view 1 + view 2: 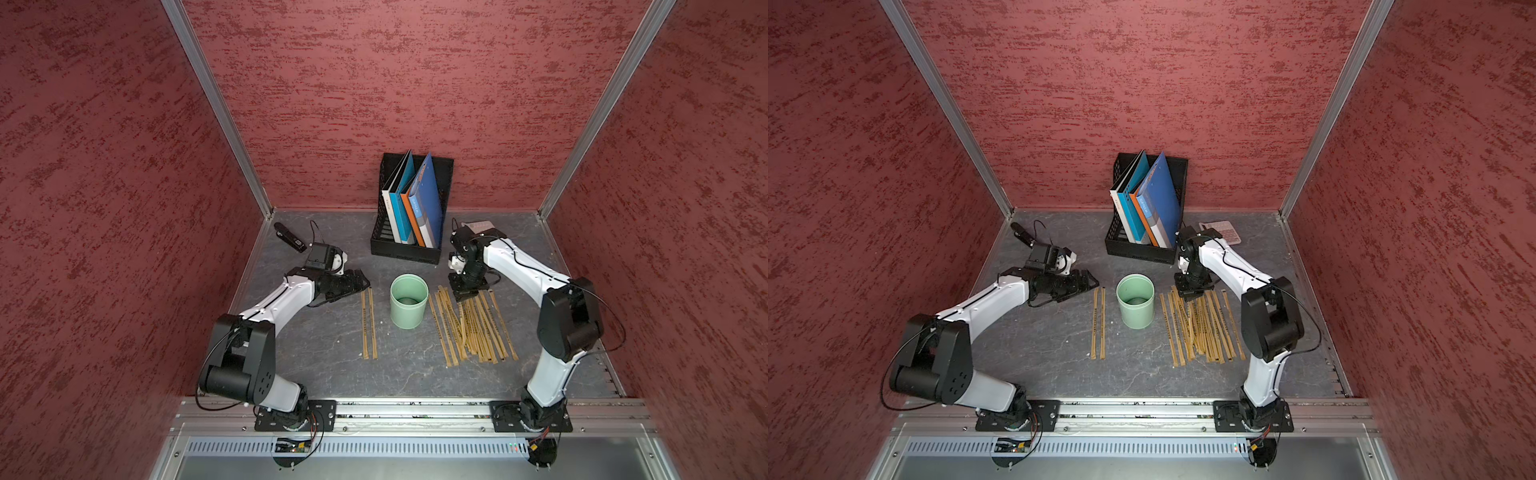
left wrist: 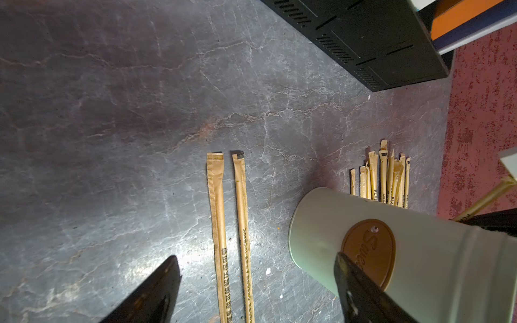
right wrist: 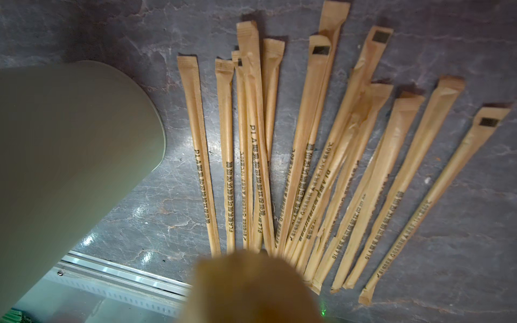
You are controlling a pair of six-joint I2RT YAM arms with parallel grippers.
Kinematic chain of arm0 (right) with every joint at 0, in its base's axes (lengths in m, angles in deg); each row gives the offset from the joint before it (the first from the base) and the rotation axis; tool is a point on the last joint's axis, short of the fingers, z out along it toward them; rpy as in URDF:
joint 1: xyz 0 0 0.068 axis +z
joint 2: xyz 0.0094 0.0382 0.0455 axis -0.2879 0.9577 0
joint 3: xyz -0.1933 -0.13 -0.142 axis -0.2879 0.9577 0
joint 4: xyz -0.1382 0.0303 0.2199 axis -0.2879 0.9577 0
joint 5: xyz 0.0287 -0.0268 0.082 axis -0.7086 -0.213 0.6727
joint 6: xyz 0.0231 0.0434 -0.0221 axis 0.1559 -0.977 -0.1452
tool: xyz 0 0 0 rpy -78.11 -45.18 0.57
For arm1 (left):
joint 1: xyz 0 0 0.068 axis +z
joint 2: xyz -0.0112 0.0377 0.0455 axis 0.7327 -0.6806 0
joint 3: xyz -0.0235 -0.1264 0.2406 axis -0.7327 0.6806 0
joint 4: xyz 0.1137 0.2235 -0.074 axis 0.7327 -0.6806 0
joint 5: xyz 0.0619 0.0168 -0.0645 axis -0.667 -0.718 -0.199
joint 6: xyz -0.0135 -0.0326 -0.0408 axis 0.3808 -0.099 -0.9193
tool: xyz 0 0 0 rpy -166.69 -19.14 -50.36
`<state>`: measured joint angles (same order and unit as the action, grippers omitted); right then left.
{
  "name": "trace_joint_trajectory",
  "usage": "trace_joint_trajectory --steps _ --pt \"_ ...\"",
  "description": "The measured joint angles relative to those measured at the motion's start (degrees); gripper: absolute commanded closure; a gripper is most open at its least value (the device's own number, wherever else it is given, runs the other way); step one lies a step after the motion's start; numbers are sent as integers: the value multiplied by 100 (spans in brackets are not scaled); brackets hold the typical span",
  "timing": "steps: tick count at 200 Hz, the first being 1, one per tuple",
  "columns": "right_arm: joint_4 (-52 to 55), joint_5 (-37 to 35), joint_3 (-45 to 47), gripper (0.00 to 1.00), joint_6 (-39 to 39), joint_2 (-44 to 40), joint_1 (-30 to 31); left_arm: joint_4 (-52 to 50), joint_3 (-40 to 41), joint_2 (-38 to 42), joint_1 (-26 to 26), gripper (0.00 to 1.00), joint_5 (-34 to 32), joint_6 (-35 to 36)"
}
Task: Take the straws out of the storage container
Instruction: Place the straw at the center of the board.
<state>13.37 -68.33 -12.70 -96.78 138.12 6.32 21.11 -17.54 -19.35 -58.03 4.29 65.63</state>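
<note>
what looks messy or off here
The straw pile beside the cup is fanned and crossed, some wrappers creased; the right gripper seems to hold one straw tilted. The two straws opposite lie parallel.

Mottled red walls (image 1: 415, 83) enclose a grey marbled tabletop (image 1: 324, 365) — aluminium posts (image 1: 217, 108) at the corners.

Counting 2 straws (image 2: 216, 209) in a pair plus at least 12 more in the pile (image 3: 305, 125), overlaps make it fuzzy. Also 1 cup (image 1: 407, 316), 1 file holder (image 1: 403, 250) and 4 folders (image 1: 428, 191).
</note>
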Motion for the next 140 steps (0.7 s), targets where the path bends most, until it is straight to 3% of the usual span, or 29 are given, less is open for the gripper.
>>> trace_joint_trajectory --steps 140 --pt "-79 326 81 93 144 221 0 -2 0 0 0 14 0 0"
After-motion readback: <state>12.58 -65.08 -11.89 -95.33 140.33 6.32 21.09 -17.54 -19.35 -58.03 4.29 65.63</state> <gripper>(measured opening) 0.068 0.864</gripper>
